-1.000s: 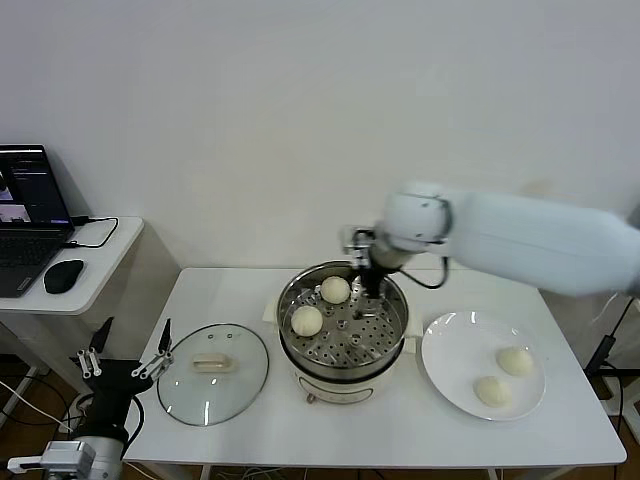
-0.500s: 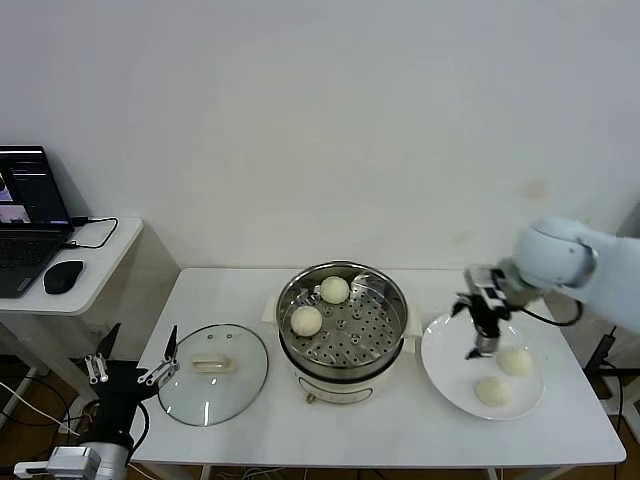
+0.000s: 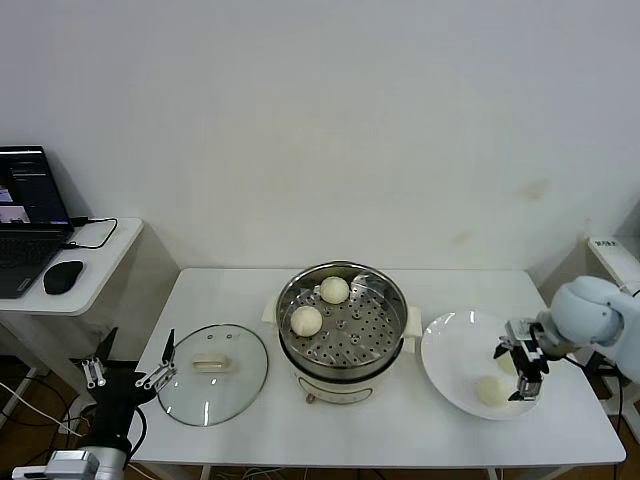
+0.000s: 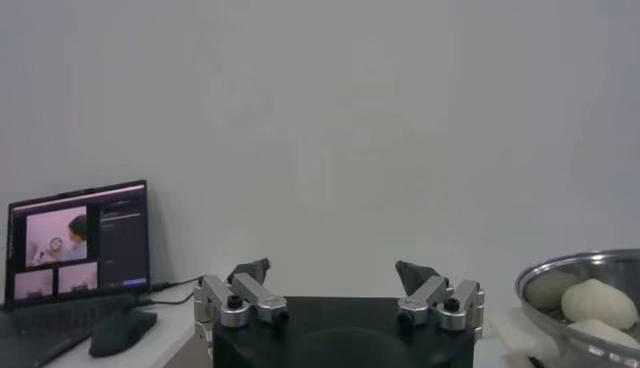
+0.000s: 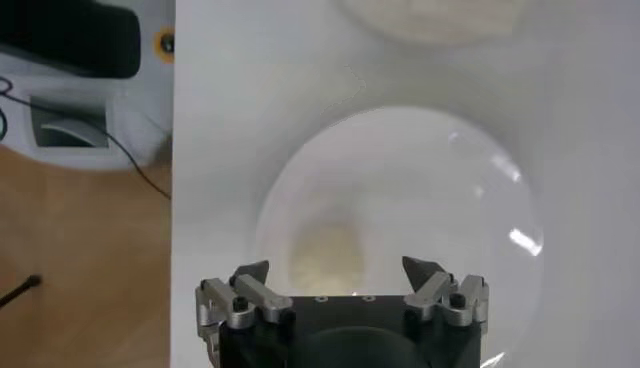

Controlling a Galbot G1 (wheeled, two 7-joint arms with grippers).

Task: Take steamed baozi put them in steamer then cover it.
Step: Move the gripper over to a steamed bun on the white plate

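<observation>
My left gripper (image 3: 128,372) waited empty, jaws wide, near the cover (image 3: 213,373). My right gripper (image 3: 521,360), spread wide and holding nothing, hung over the plate (image 3: 447,340) above a baozi (image 5: 328,249). I judged I should centre, descend straight and squeeze gently. Beyond, the steamer (image 3: 385,292) held two.

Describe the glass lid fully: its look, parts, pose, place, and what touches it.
The lid is a round clear glass disc with a metal rim and a cream oblong handle at its centre. It lies flat, handle up, on the white table, beside the steamer, on its left and apart from it. Nothing grips it.
</observation>
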